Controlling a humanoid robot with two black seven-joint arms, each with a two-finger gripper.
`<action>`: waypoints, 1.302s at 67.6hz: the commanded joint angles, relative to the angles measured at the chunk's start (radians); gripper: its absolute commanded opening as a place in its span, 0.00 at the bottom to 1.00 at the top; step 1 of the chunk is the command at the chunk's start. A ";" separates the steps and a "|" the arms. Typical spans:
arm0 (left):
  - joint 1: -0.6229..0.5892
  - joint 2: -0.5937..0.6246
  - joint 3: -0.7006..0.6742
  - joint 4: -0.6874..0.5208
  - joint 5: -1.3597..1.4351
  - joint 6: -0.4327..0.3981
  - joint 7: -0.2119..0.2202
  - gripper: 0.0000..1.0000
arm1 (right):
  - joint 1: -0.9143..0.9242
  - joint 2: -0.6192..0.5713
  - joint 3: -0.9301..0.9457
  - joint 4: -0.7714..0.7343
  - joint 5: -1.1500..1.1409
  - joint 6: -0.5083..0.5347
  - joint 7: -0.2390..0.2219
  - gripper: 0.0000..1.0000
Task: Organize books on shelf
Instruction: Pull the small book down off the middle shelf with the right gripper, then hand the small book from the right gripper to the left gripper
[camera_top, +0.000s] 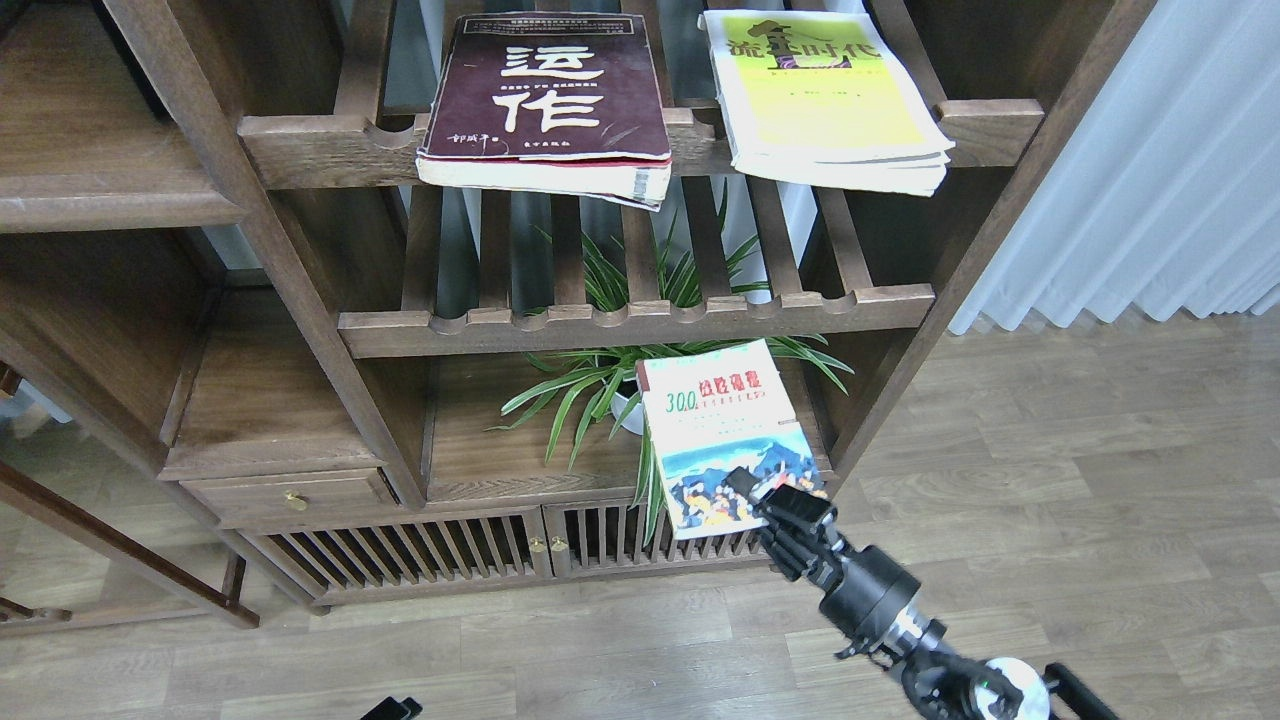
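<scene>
My right gripper (775, 500) is shut on the lower edge of the small "300" book (722, 430). It holds the book in the air, cover up, in front of the plant and the cabinet doors. The thick maroon book (550, 95) and the yellow-green white-edged book (825, 95) lie flat side by side on the upper slatted rack (330, 150). A solid dark-brown shelf (90, 190) with a rounded front edge is at the upper left, bare. A small black tip (392, 708) shows at the bottom edge, perhaps my left gripper; its fingers cannot be told apart.
A spider plant in a white pot (625, 410) stands on the solid board above the cabinet doors (450, 550). The middle slatted rack (620, 325) holds nothing. Another solid board (260, 400) sits over a drawer at the left. A white curtain (1150, 180) hangs at the right.
</scene>
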 joint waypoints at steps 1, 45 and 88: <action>-0.056 0.006 -0.024 -0.010 -0.050 0.000 0.000 1.00 | 0.019 0.016 -0.024 -0.012 -0.002 0.000 0.000 0.03; -0.138 -0.103 0.051 -0.266 -0.085 0.000 -0.005 0.98 | 0.201 0.016 -0.040 -0.266 -0.017 0.000 0.000 0.04; -0.135 -0.140 0.056 -0.341 -0.084 0.000 -0.005 1.00 | 0.190 0.016 -0.063 -0.254 -0.030 0.000 0.000 0.03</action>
